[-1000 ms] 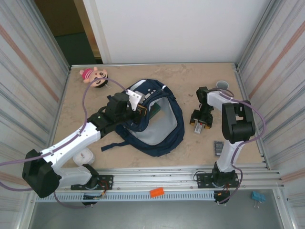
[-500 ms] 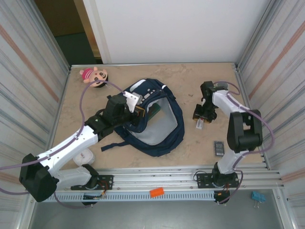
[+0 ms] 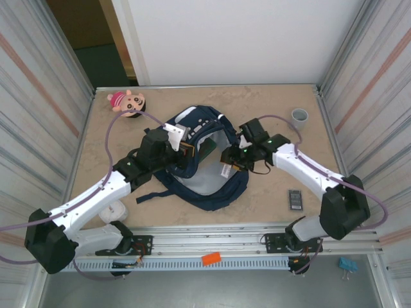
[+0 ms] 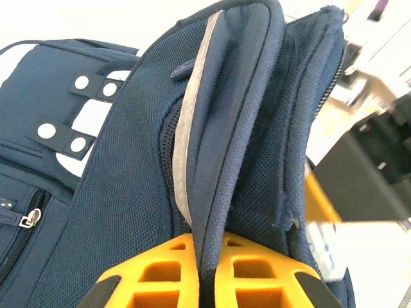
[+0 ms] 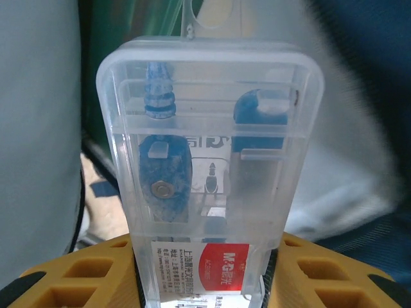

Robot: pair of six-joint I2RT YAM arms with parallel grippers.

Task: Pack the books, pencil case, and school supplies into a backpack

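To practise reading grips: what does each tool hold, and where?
Left tool pinches the backpack opening's rim; right tool clamps the clear supply box at its red-labelled end.

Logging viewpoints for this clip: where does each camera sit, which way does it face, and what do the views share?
Top external: above and behind the bases, facing down at the table and backpack; both arms show.
Left wrist: on the left arm, facing along the yellow left jaws, shut on the backpack's navy rim.
Right wrist: on the right arm, facing down into the backpack's grey lining; the right jaws hold a clear supply pack.
Shared: all three show the backpack.
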